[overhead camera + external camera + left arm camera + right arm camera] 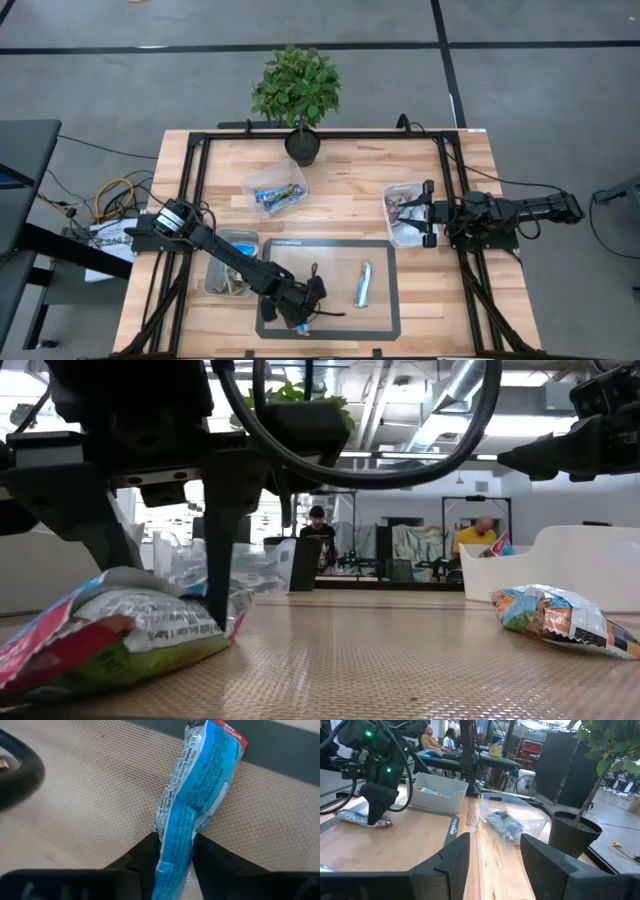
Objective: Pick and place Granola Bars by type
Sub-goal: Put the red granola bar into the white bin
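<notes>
A blue granola bar (pixel 200 785) with a red end lies on the grey mat (pixel 335 255) near the table's near edge. My left gripper (pixel 303 312) (pixel 176 857) (pixel 165 595) stands over it, shut on it. A second wrapped bar (pixel 363 284) (pixel 555 618) lies flat on the mat to its right. My right gripper (pixel 427 212) (pixel 494 852) waits open at the table's right side, above the right-hand bin (pixel 403 213), touching nothing. My left gripper pinches the blue bar between its two fingers (pixel 142 857) at a stretch near one end (pixel 176 837), coming from above and pointing down, fingers across the bar's length. The wrapper is squeezed narrow there. The bar's far end (pixel 220 740) rests on the mat.
A clear bin (pixel 275 190) (pixel 512 822) holding blue bars sits mid-table. Another bin (pixel 228 262) (pixel 440 795) with bars stands left of the mat. A potted plant (pixel 298 95) (pixel 572 832) is at the far edge. People show in the room behind.
</notes>
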You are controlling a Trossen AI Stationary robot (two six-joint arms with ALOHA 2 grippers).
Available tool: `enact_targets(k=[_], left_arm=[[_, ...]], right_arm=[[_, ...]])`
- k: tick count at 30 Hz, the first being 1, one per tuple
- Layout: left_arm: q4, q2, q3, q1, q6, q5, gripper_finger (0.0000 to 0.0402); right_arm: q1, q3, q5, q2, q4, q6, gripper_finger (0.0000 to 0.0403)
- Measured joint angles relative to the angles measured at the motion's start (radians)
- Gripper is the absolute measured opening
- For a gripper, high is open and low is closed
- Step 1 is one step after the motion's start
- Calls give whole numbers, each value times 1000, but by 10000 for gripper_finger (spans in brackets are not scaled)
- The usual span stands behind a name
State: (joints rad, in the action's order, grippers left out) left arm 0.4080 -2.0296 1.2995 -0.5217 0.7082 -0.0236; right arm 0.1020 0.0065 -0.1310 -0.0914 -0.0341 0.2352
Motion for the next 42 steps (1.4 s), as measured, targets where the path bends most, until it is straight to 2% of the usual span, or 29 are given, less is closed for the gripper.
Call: enact_targets(k=[4, 10, 17, 23, 29, 35, 38, 42], left_arm=[[-1, 0, 0, -2, -49, 7, 81], [-14, 13, 5, 1, -91, 109, 53], [-115, 71, 48, 60, -132, 346, 49], [-293, 87, 53, 143, -175, 510, 49], [-448, 80, 52, 248, -194, 630, 49], [-510, 80, 52, 364, -244, 602, 49], [-582, 53, 54, 403, -207, 549, 49], [-655, -26, 88, 425, -113, 527, 49]], right_arm=[[0, 0, 0, 0, 0, 0, 171], [0, 0, 0, 0, 0, 0, 171], [0, 0, 0, 0, 0, 0, 171], [0, 0, 0, 0, 0, 0, 171], [0, 0, 0, 0, 0, 0, 171], [0, 0, 0, 0, 0, 0, 171], [0, 0, 0, 0, 0, 0, 171], [0, 0, 0, 1, 0, 0, 171]])
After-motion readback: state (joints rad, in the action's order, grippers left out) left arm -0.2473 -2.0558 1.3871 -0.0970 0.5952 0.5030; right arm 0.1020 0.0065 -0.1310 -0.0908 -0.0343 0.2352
